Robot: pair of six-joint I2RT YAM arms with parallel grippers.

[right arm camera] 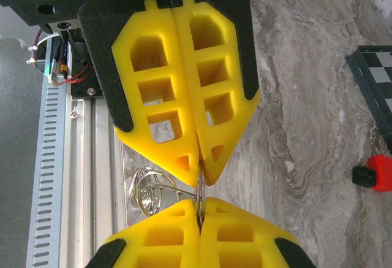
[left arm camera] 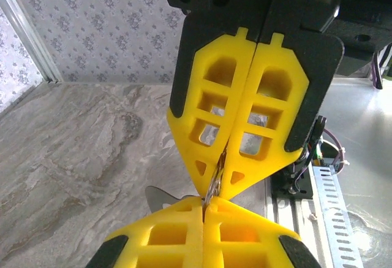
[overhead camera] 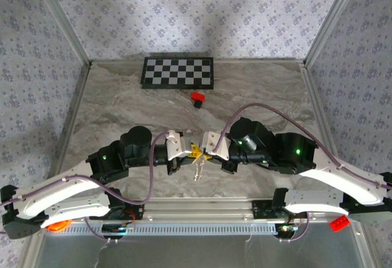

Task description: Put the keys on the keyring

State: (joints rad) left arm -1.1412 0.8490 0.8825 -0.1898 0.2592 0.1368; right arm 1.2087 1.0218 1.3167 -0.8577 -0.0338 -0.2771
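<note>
While both arms reached inward over the middle of the table's near edge, the left gripper and the right gripper met tip to tip above the table, each with its jaws pressed fully together. In the right wrist view a coil of the keyring's wire lay just beside that gripper's closed tips and ran in between them, so the right one seemed to be clamped on the ring. The left one pinched a thin metal edge at the same spot. Whether that was ring or key could not be told.

From the meeting point the keyring hung down as a jagged chain, clear of the surface. The key was hard to pick out. A flat silver sliver beside the left gripper's tips might have been its blade, but no pale green head showed.

By my judgement the threading step was in hand, with key and ring brought together at the tips. The next move would call for a small, steady slide of the key's hole along the ring's wire while the other gripper held firm.
</note>
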